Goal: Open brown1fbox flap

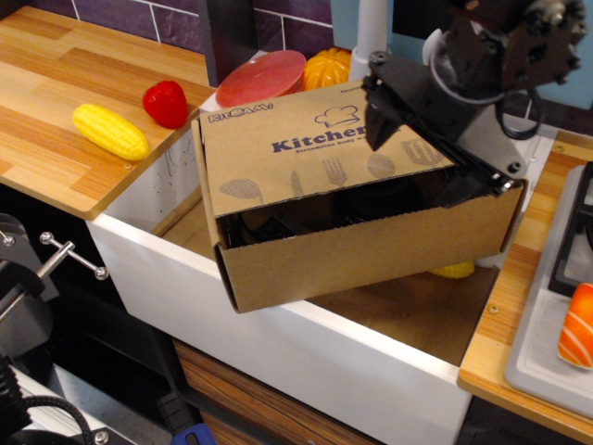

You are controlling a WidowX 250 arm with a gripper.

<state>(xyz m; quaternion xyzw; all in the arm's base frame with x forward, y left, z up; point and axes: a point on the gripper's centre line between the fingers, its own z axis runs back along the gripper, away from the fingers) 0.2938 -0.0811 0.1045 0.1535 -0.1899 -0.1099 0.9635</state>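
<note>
On your far left the wooden bench [56, 74] carries a toy corn cob [110, 131] and a red strawberry [167, 102]; neither matters here. Moving right, the brown1fbox [371, 250] sits tilted in the white sink basin [278, 338], its plain front wall facing you. The flap [296, 153], printed with "Kitchen" and utensil icons, lies low over the opening, with a dark gap showing under its front edge. Further right, your gripper [419, 139] hangs over the flap's right end, fingers spread, one dark finger [378, 122] just above the printed panel and pinching nothing (whether it touches the cardboard, you cannot tell). You look to be at the approach step: the flap is not yet raised. Next, you would need a finger under the free front edge, then an upward, backward sweep about the rear hinge.
</note>
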